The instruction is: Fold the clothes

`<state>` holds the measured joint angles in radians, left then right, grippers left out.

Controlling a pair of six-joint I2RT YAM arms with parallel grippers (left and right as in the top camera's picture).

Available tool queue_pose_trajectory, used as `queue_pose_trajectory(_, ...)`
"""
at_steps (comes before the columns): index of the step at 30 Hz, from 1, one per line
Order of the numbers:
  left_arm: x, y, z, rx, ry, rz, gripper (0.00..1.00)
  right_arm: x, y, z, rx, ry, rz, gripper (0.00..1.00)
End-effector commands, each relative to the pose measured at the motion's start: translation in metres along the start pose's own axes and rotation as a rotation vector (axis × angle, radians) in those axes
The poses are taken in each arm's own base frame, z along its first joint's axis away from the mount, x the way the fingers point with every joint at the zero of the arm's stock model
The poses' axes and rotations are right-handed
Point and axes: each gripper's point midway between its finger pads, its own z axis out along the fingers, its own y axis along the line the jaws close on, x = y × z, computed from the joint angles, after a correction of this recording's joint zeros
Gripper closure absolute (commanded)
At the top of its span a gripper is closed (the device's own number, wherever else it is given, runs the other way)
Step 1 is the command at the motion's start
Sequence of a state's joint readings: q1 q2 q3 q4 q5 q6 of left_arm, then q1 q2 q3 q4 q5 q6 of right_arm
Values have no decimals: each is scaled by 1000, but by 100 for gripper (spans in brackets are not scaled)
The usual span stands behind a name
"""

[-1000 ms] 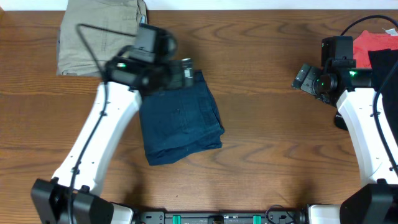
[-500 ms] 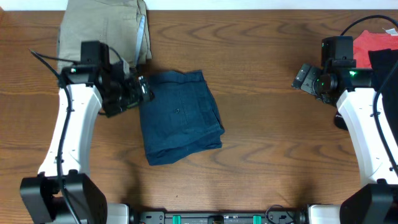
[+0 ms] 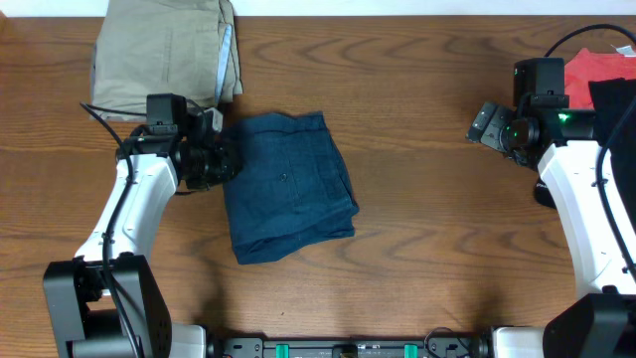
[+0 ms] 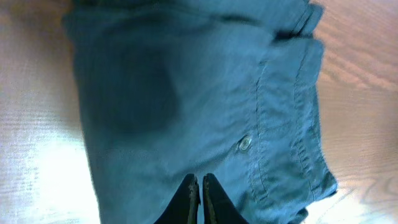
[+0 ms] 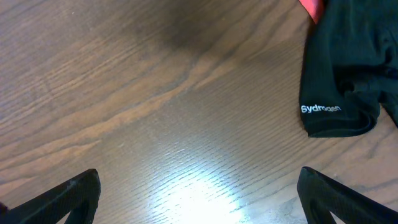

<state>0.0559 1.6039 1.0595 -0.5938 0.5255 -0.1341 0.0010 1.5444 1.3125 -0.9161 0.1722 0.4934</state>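
Observation:
A folded dark blue garment [image 3: 288, 184] lies on the wooden table, left of centre. My left gripper [image 3: 225, 151] sits at its upper left edge. In the left wrist view the left gripper [image 4: 200, 179] hovers over the blue garment [image 4: 205, 93], shut, with its two black fingertips pressed together and no cloth visibly pinched. My right gripper [image 3: 485, 123] hangs over bare wood at the right. It is wide open in the right wrist view [image 5: 199, 175], with nothing between its fingers.
A folded khaki garment [image 3: 164, 55] lies at the back left corner. A red cloth [image 3: 596, 65] and a black garment [image 3: 614, 99] are piled at the back right; the black garment [image 5: 348, 68] carries white lettering.
My left arm swung from over the blue garment's top edge to its left side, then settled beside its upper left corner, and its jaws went from open to shut. The right arm has not moved.

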Motion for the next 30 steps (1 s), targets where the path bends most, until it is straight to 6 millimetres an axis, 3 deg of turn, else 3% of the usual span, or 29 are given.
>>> queue_pose_trajectory(1,-3,-7,4,26,-6,22,94,-1,0,-1,1,-5,6,1)
queue_pose_trajectory(7,-7,7,23,-10,5,9,94,-1,0,-1,1,-4,6,1)
queue_pose_trajectory(13,-11,44,50,-136,15,-23,94,-1,0,-1,1,-4,6,1)
queue_pose_trajectory(18,-21,60,57,-184,-19,-21,94,-1,0,-1,1,-5,6,1)
queue_pose_trajectory(22,-27,58,58,-179,-41,-12,94,-1,0,-1,1,-4,6,1)
queue_pose_trajectory(26,-29,43,53,-111,-37,-7,94,-1,0,-1,1,-5,6,1)
queue_pose_trajectory(30,-37,19,31,-48,-68,14,94,-1,0,-1,1,-5,6,1)
